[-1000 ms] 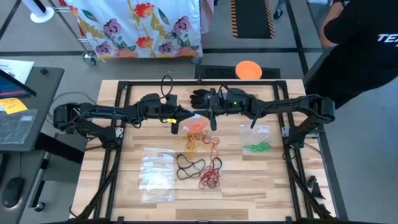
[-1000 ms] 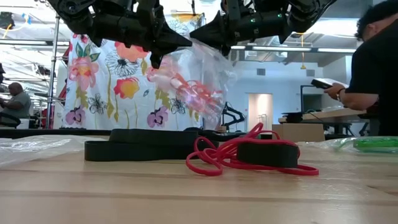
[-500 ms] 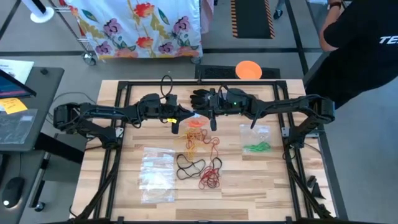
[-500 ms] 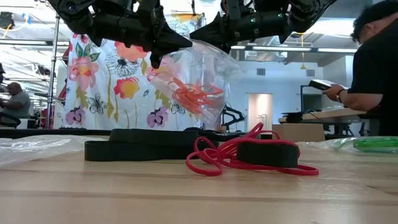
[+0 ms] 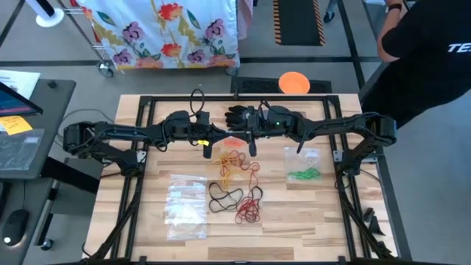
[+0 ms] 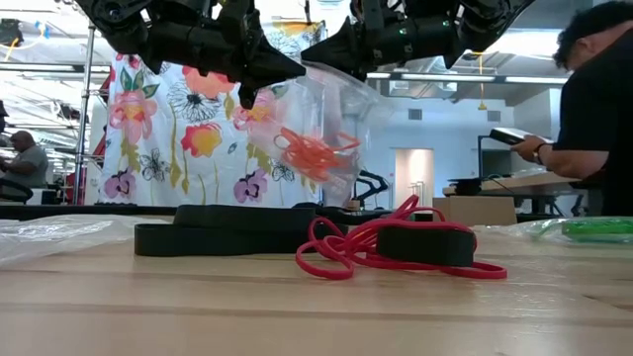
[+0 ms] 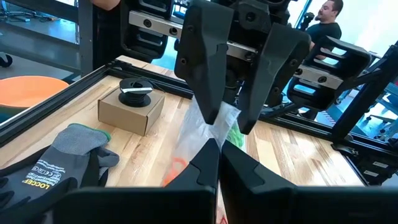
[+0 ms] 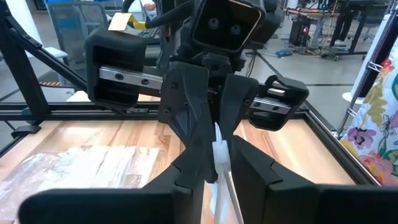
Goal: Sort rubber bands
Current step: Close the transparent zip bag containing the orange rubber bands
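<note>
The wooden surface (image 5: 309, 213) lies under both my arms. Above its far middle, my left pincer (image 5: 209, 140) and my right pincer (image 5: 251, 137) are each clamped on the top edge of a clear bag (image 6: 331, 133) hanging between them, with orange rubber bands (image 6: 312, 150) inside. More rubber bands (image 5: 237, 188) lie loose on the surface below; green ones (image 5: 303, 174) sit in a bag to the right.

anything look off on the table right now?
Nothing damaged. Both grippers, left and right, hold a clear bag of orange bands in the air. A black glove lies at the far edge, apart from the loose rubber bands.
</note>
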Motion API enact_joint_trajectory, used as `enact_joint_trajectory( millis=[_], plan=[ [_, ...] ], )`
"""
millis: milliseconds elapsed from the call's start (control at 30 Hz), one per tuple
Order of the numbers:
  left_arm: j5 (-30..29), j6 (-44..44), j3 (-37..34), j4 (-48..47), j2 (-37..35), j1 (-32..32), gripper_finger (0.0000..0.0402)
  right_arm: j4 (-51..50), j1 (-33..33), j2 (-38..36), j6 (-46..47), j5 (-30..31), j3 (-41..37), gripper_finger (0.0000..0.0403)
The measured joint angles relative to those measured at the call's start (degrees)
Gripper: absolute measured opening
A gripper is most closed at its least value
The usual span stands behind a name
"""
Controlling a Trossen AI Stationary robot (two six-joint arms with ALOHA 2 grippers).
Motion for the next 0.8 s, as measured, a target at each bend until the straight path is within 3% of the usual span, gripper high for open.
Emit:
enact_joint_trajectory(
  millis=[500,800],
  plan=[
    [-0.1,-0.1,0.0,0.0,0.0,0.0,0.0,-1.0,0.0,0.0,-0.1,0.3,0.0,0.0074],
    [-0.1,0.0,0.0,0.0,0.0,0.0,0.0,-1.0,0.0,0.0,-0.1,0.3,0.0,0.0013]
  ],
)
